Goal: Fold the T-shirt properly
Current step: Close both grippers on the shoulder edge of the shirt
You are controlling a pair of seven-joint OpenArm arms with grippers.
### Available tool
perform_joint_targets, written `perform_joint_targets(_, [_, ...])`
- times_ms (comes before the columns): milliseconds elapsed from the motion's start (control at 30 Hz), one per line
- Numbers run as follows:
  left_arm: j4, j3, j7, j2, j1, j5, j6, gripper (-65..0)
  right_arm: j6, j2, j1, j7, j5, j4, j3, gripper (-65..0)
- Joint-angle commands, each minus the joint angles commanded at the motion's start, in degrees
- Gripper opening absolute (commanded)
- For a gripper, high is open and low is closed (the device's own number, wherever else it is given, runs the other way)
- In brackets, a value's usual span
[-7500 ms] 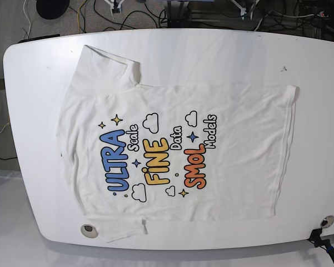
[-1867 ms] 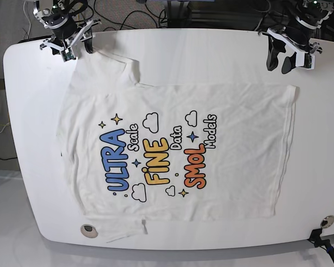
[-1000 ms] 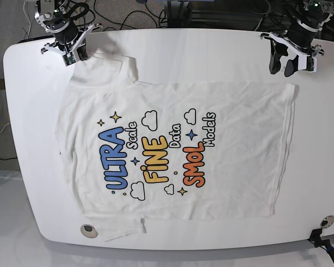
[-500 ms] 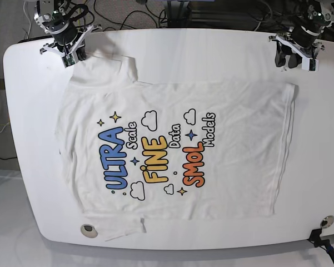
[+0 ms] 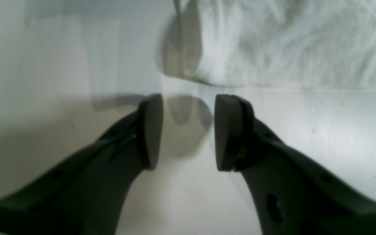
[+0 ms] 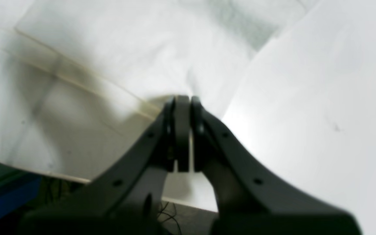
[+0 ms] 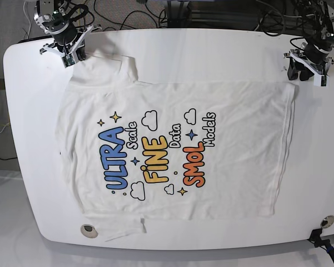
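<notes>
Lowered tableward, the left gripper [image 5: 188, 130] spreads above the white table [image 7: 211, 55]; the right gripper [image 6: 184, 98] pinches the T-shirt [image 7: 233, 167].

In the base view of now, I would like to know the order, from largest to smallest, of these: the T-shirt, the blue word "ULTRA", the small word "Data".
1. T-shirt
2. Blue word "ULTRA"
3. Small word "Data"
</notes>
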Motion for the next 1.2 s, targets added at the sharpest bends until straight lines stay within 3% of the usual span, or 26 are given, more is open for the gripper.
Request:
perform_joint_targets(233, [0.3, 0.2, -0.1, 0.3, -0.7, -1.0, 0.2, -41.6, 0.4, -0.1, 0.4, 0.2, 0.3, -0.6, 0.3, -65.0])
perform_joint_targets(467, [0.8, 0.5, 0.4, 0.7, -2.3, -0.9, 3.4, -41.6, 0.35, -0.1, 0.5, -0.5, 0.2, -0.7, 0.6, -65.0])
perform_joint_targets(600, [0.6, 0.5, 1.3, 1.8, -3.9, -1.0, 3.2, -42.7, 0.46, -0.2, 0.6, -0.4, 0.1, -0.9, 0.5, -65.0])
perform_joint_targets(900, [0.4, 0.8, 3.1, 2.7, -6.2, -1.3, 1.7, -64.3, 1.56, -0.3, 0.5, -0.2, 0.5, -0.6, 0.4, -65.0])
perform_joint_targets(1133, [1.8, -1.7, 6.2, 2.3, -6.3, -2.5, 1.7, -65.0, 5.2, 0.0, 0.1, -0.5, 7.1, 0.4, 1.3, -65.0])
perform_joint_targets(1167, [2.5, -2.2, 6.3, 2.2, -5.8, -2.5, 1.4, -65.0, 5.4, 0.1, -0.2, -0.8, 7.6, 0.9, 1.5, -65.0])
perform_joint_targets(1200, [0.5, -1.1, 8.1, 2.9, -6.7, -1.9, 1.6, -65.0, 3.51, 0.1, 0.7, 1.0, 4.4, -0.5, 0.6, -65.0])
